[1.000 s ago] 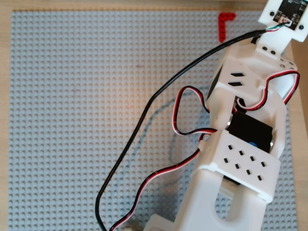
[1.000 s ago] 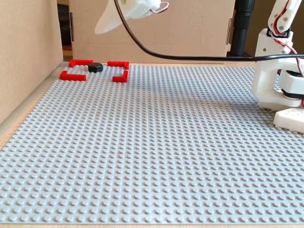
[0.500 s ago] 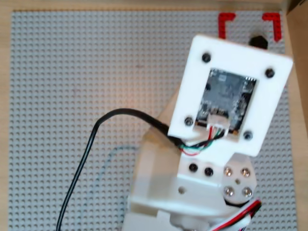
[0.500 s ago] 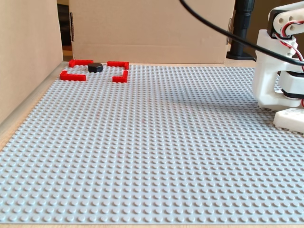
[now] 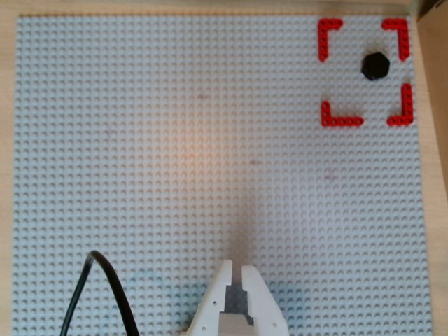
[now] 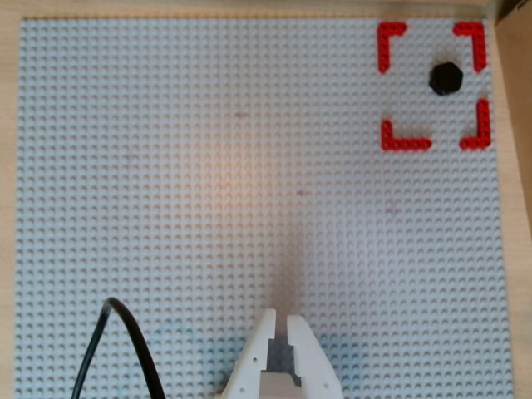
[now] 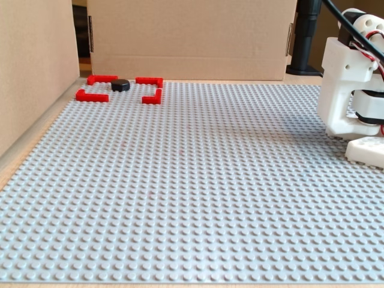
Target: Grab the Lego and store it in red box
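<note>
A second ago the white plastic claw [image 5: 236,269] hung high in the fixed view, above the red outline; half a second ago it had already gone from that view; the thick black cable [image 7: 354,29] trailing from the claw, once swung across the cardboard wall, now crosses only the top right corner, by the arm's white base [image 7: 343,90].

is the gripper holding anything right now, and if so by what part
Nothing is held. The gripper sits at the bottom edge of both overhead views, fingertips apart, while the Lego lies far away inside the red box.
</note>
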`<state>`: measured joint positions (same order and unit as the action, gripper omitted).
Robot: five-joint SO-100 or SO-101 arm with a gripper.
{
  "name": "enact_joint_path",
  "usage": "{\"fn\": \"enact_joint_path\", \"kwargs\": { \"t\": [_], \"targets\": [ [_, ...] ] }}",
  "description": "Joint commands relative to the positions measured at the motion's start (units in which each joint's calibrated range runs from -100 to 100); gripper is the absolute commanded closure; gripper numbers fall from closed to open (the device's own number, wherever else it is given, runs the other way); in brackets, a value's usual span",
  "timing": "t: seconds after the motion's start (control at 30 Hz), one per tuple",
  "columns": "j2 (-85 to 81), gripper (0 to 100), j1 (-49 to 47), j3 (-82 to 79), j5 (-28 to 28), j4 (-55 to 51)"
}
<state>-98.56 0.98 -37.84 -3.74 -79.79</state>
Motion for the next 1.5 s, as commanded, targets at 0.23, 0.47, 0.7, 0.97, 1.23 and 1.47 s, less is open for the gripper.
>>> {"fn": "enact_joint_path", "kwargs": {
  "t": [0.23,0.47,0.7,0.97,1.23,1.47],
  "targets": [
    [-0.6,99,0.5,7.1,0.0,-12.0],
    [-0.7,99,0.3,17.3,0.0,-19.6],
    [-0.7,98,0.5,15.7,0.0,-19.4],
    [-0.7,98,0.5,14.5,-0.2,-19.2],
    [-0.7,98,0.4,14.3,-0.3,-19.1],
    [-0.7,98,0.4,14.3,-0.3,-19.1]
  ]
}}
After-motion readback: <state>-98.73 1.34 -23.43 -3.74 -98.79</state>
